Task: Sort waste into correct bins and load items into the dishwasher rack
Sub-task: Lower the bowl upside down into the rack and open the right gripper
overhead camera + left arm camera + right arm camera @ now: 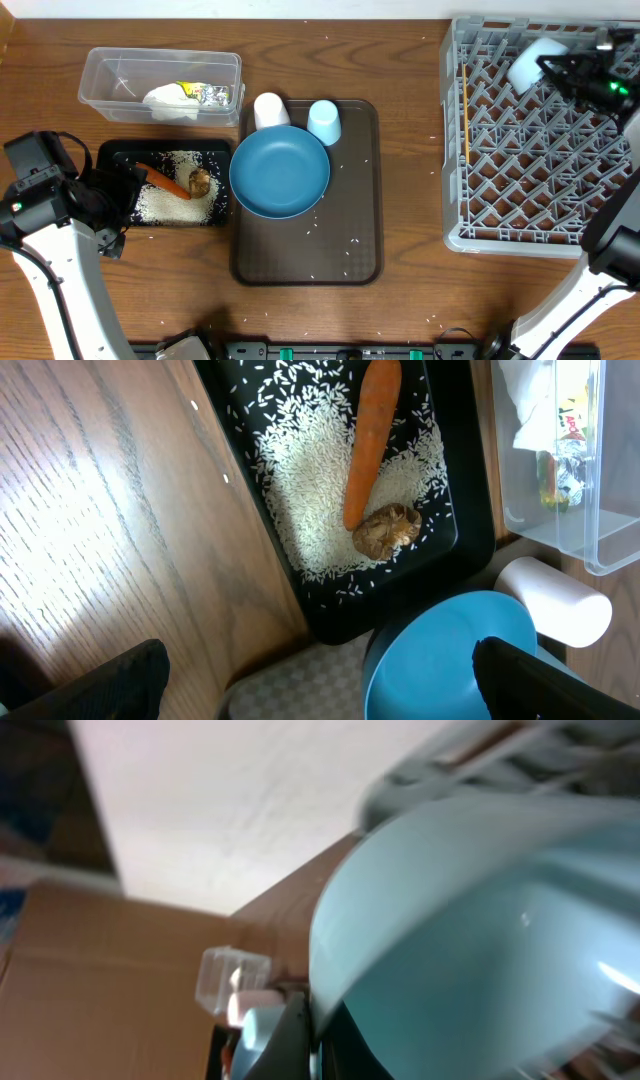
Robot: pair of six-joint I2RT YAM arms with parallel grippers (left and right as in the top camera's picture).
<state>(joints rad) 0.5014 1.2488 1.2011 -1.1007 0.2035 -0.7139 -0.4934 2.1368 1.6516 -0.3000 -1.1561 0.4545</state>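
While the right gripper (556, 70) is pressed together on the rim of the light blue bowl (533, 58), holding it over the far edge of the dishwasher rack (455, 140), the step in hand looks to be loading. The next move likely calls for lowering the bowl on edge between the pegs before letting go. That arm rises along the rack's right side and bends inward over it. Well left of the rack, the dark blue plate (280, 171) and 2 cups wait on the brown serving tray (300, 250). Farther left, the left gripper (318, 660) hovers spread and empty, aimed mostly down over the black tray (115, 155) of carrot (165, 181) and rice (170, 205).
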